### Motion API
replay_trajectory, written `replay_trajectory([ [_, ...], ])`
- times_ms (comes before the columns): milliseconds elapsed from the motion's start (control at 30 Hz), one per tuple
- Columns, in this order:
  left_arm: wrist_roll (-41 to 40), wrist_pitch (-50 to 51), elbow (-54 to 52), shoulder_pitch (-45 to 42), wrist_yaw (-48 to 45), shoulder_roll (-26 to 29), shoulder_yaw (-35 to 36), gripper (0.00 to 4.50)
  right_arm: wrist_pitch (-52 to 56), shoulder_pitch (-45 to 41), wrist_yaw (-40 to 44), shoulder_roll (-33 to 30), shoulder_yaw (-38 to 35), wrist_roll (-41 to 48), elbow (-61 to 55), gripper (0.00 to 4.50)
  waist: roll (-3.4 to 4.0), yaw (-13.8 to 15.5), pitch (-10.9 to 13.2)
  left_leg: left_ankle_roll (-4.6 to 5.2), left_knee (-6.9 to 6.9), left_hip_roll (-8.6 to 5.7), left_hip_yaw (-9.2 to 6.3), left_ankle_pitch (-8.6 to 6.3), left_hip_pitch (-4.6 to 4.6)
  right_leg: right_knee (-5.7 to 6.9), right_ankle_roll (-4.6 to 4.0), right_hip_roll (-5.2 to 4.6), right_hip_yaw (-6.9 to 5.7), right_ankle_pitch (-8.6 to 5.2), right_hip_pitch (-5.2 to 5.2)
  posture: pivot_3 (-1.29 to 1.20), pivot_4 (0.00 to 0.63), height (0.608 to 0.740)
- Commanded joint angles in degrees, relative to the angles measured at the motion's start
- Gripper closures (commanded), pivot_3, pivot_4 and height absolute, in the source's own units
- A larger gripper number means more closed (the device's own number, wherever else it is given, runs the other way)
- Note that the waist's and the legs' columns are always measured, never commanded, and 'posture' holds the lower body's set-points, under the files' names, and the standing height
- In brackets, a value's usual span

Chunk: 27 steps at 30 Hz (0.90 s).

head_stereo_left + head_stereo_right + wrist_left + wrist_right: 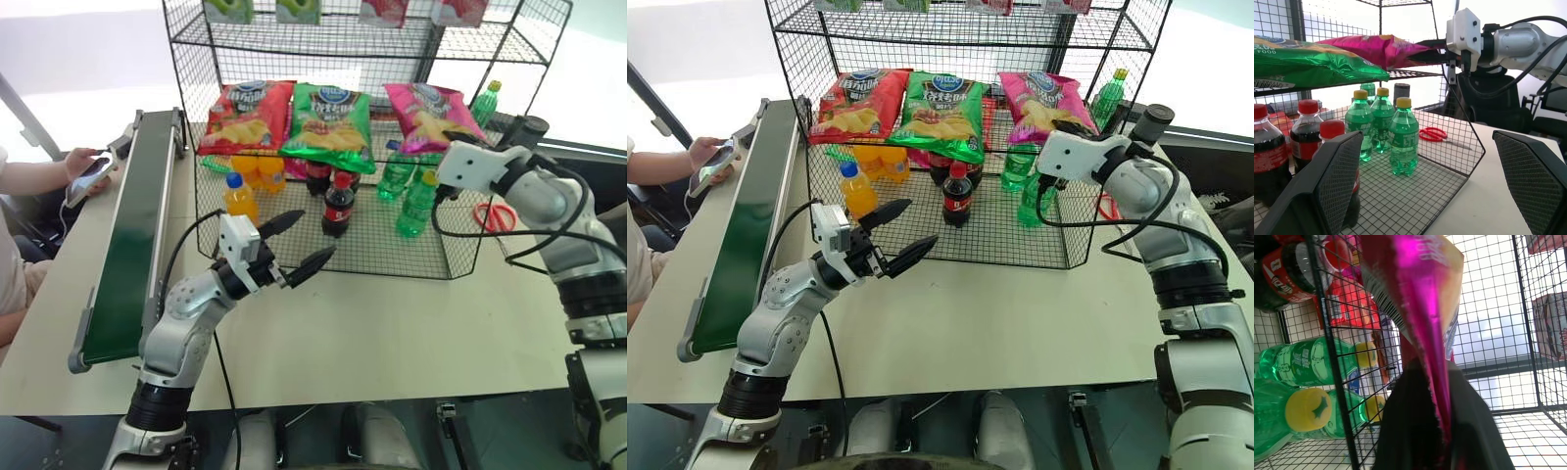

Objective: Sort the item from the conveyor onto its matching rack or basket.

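Right tool on level pink bag

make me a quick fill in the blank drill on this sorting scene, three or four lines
1. The right gripper pinches the edge of the ____ crisp bag on the rack.
2. On the middle shelf, the green bag lies between the pink bag and the ____ bag.
3. The left gripper's jaws stand ____, holding nothing.
4. A pair of red ____ lies on the table beside the rack.

Missing words: pink; red; open; scissors
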Motion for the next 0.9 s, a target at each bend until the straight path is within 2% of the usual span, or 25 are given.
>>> replay_trajectory([
  [33, 0.01, -1.12, -2.25, 0.19, 0.19, -0.05, -0.19, 0.00, -0.08, -0.60, 2.32, -1.91, -2.88, 3.20, -0.98, 2.28, 0.00, 0.02, 0.00, 0.00, 0.00, 0.00, 0.00, 0.00, 0.00, 0.00, 0.00, 0.00, 0.00, 0.00, 0.00, 0.00, 0.150, 0.740],
  [100, 0.09, -1.26, -2.18, 0.30, 0.14, -0.11, -0.30, 0.00, 0.14, -0.06, 4.84, -2.57, -3.36, 5.02, -1.69, 1.34, 0.00, 0.04, 0.00, 0.00, 0.00, 0.00, 0.00, 0.00, -0.01, 0.00, 0.00, 0.00, 0.00, 0.00, 0.00, 0.00, 0.150, 0.740],
  [167, 0.31, -1.58, -1.83, 0.35, -0.08, -0.13, -0.46, 0.00, 3.66, 1.39, 10.77, -2.10, -5.15, 11.78, -3.86, 0.30, 0.00, 0.04, 0.00, 0.01, 0.00, 0.00, -0.01, 0.00, 0.00, -0.01, 0.00, 0.00, 0.00, 0.00, 0.01, 0.00, 0.150, 0.740],
  [200, 0.31, -1.67, -1.71, 0.34, -0.14, -0.17, -0.47, 0.00, 4.51, 1.96, 12.94, -2.14, -5.79, 14.02, -4.90, 0.06, 0.00, 0.03, 0.00, 0.01, 0.00, 0.00, -0.04, -0.01, 0.01, -0.02, 0.00, 0.00, -0.01, 0.00, 0.04, 0.00, 0.150, 0.740],
  [367, 0.80, -2.22, -1.17, 0.40, -0.66, -0.23, -1.04, 0.00, 10.42, 4.86, 20.35, -0.54, -8.77, 24.93, -10.66, 0.06, 0.00, -0.06, 0.00, 0.15, 0.01, 0.01, -0.05, -0.08, 0.02, -0.01, 0.00, 0.00, -0.02, 0.00, 0.04, 0.00, 0.150, 0.740],
  [467, 0.84, -2.12, -1.29, 0.40, -0.58, -0.30, -0.90, 0.00, 16.02, 8.83, 25.73, 0.72, -9.96, 33.84, -18.54, 0.06, 0.00, 0.01, 0.00, 0.28, 0.00, 0.03, -0.07, -0.16, 0.02, 0.01, -0.01, 0.01, -0.03, 0.00, 0.03, 0.00, 0.150, 0.740],
  [567, 1.29, -2.08, -1.75, 0.94, -0.65, 1.16, 0.13, 0.00, 22.40, 11.07, 24.51, 3.24, -14.73, 43.30, -25.56, 0.06, 0.01, 0.07, 0.00, 0.43, 0.01, 0.03, -0.12, -0.25, 0.01, -0.01, -0.01, 0.00, -0.06, 0.00, 0.07, 0.00, 0.150, 0.740],
  [733, 0.01, 0.72, -2.37, 2.27, -1.58, 9.50, 6.86, 0.00, 35.54, 17.24, 23.60, 3.03, -24.56, 59.86, -36.19, 0.06, 0.01, 0.17, 0.01, 0.47, 0.01, 0.03, -0.18, -0.27, 0.01, -0.01, -0.02, -0.02, -0.09, 0.00, 0.06, 0.00, 0.150, 0.740],
  [833, -2.14, 3.97, -2.99, 3.07, -1.85, 14.85, 11.72, 0.00, 44.94, 27.82, 26.26, 0.23, -29.18, 69.75, -43.79, 0.06, -0.01, 0.84, -0.01, 0.50, 0.01, 0.01, -0.29, -0.29, -0.04, -0.08, -0.02, -0.05, -0.16, 0.00, 0.12, 0.00, 0.150, 0.740],
  [900, -1.64, 5.49, -3.23, 4.32, -1.85, 17.76, 13.30, 0.00, 47.49, 35.71, 28.26, -0.76, -31.08, 72.05, -46.71, 0.06, 0.00, 1.25, 0.00, 0.58, 0.01, 0.02, -0.28, -0.35, -0.03, -0.12, -0.02, -0.07, -0.15, -0.01, 0.12, 0.00, 0.150, 0.740],
])
